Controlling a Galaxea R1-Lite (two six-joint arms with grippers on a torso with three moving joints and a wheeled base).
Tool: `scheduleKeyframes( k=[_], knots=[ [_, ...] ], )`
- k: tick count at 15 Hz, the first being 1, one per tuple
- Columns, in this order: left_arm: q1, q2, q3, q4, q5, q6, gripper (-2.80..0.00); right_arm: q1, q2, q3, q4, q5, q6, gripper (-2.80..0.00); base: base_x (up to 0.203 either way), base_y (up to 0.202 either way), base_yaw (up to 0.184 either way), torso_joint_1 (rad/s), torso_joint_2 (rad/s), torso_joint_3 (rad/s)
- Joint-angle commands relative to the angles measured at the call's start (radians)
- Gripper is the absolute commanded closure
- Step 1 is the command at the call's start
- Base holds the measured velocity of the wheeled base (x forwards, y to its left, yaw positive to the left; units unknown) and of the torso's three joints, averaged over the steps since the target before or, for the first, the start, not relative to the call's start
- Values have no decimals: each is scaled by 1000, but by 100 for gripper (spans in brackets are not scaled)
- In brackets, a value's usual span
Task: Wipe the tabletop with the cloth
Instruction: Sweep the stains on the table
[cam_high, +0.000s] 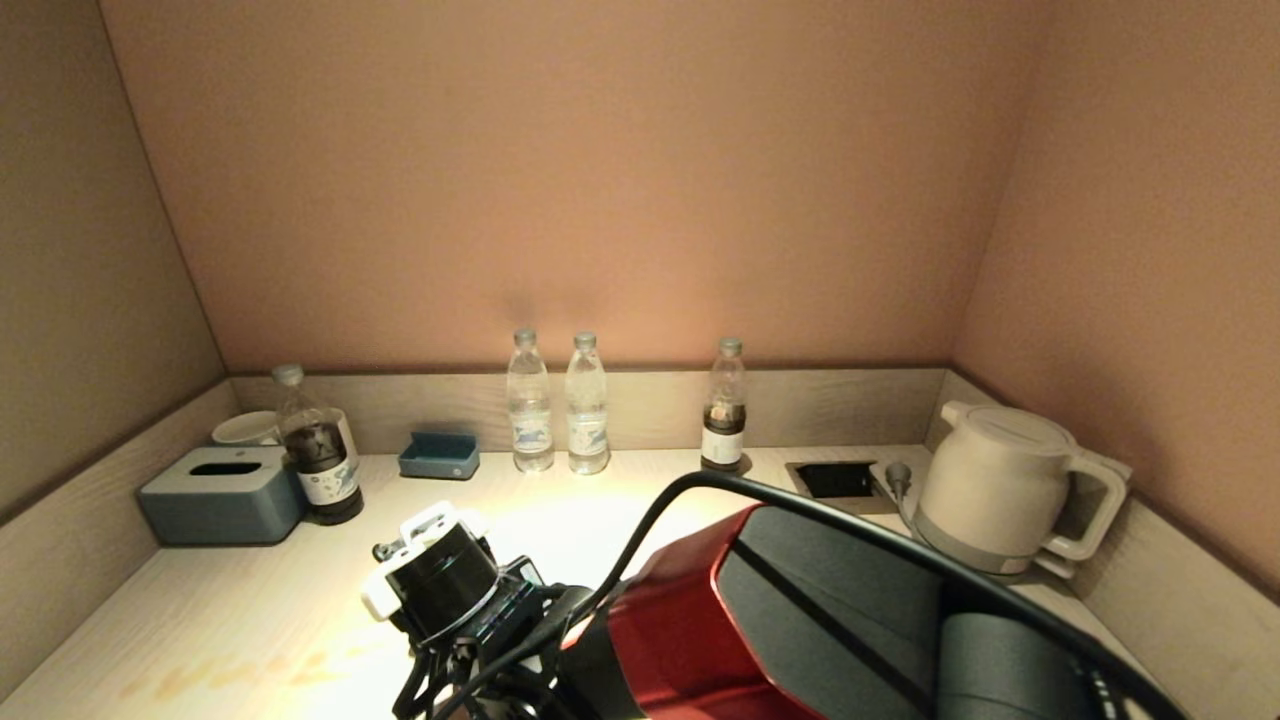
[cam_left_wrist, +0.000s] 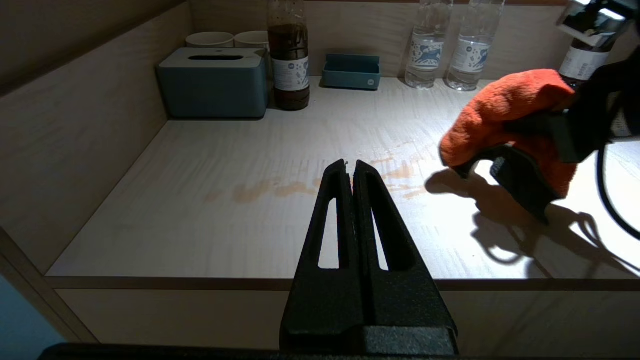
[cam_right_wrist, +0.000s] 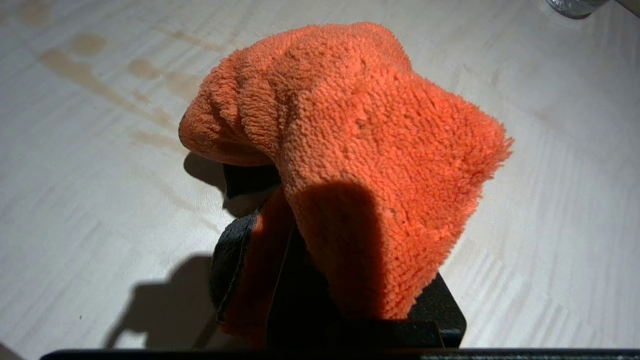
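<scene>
- The orange cloth (cam_right_wrist: 350, 150) sits bunched and draped over the right gripper (cam_left_wrist: 530, 165), whose jaws are clamped on it; it hangs just above the tabletop (cam_left_wrist: 280, 150), apart from its own shadow, so it seems not yet pressed down.
- Brownish stains (cam_left_wrist: 280, 189) streak the wood just beside the cloth, on the robot's left, and are likely the wiping target.
- The right arm reaches in over the table's middle, wrist angled down towards the stains.
- The left gripper (cam_left_wrist: 352, 172) hovers by the front edge with its fingers pressed together and nothing in them, apparently idle.
- Tissue box (cam_high: 222, 492), bottles (cam_high: 556, 415) and kettle (cam_high: 1000, 490) line the back, well apart.
</scene>
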Motion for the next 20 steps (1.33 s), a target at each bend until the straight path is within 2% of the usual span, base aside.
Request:
scheduleKeyframes(
  k=[1,3,5,7,8,9,13,17,20],
  knots=[
    [0,0,0,0,0,0,0,40,-187,168,-3,-5,47,0,0,0,0,0,0,0],
    [0,0,0,0,0,0,0,48,-292,299,-3,-11,77,0,0,0,0,0,0,0],
    [0,0,0,0,0,0,0,40,-314,328,-3,-15,96,0,0,0,0,0,0,0],
    [0,0,0,0,0,0,0,-35,-375,452,0,-17,134,0,0,0,0,0,0,0],
    [0,0,0,0,0,0,0,-105,-386,493,3,-14,160,0,0,0,0,0,0,0],
    [0,0,0,0,0,0,0,-173,-386,493,8,-4,178,0,0,0,0,0,0,0],
    [0,0,0,0,0,0,0,-334,-287,404,25,38,231,0,0,0,0,0,0,0],
    [0,0,0,0,0,0,0,-362,-225,317,48,45,257,0,0,0,0,0,0,0],
    [0,0,0,0,0,0,0,-332,-214,256,130,45,265,0,0,0,0,0,0,0]
  ],
)
